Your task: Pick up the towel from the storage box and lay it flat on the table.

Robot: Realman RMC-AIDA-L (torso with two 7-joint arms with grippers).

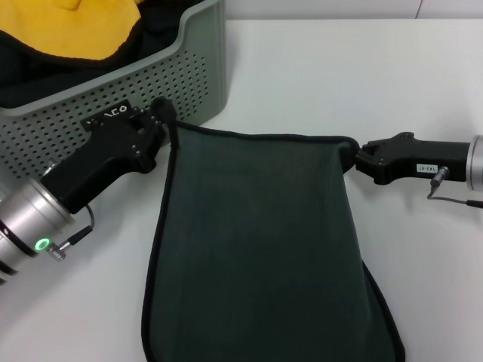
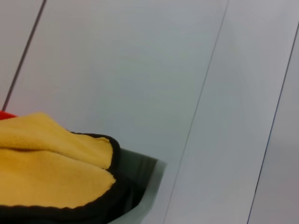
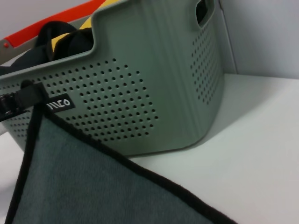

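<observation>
looking down from the head view, we see the towel [image 1: 260,249] stretched between our two grippers in the middle of the frame, its top edge running almost level and its body falling toward the bottom edge, where it is cut off. the left gripper [image 1: 164,118], at the centre left, has its jaws closed on the towel's upper left corner, right in front of the box's perforated wall and beside the black label [image 1: 107,117]. the right gripper [image 1: 356,158], at the centre right, has its jaws closed on the upper right corner. we cannot tell whether the towel's lower part lies on the counter [image 1: 339,68] or hangs just above it.

the box [image 1: 200,72] fills the upper left of the head view, sitting on the counter. a yellow cloth [image 1: 72,26] lies heaped in it on top of a black cloth [image 1: 30,75].

in the right wrist view the box [image 3: 154,79] takes up most of the upper frame, with the towel's black-edged top [image 3: 74,182] slanting across the lower left. the left gripper [image 3: 21,98] shows at the far left edge, pinching the corner next to the label [image 3: 60,103]. the counter [image 3: 252,154] shows at the lower right.

the left wrist view shows the yellow cloth [image 2: 46,168] with its black edging at the lower left, against a pale wall.
</observation>
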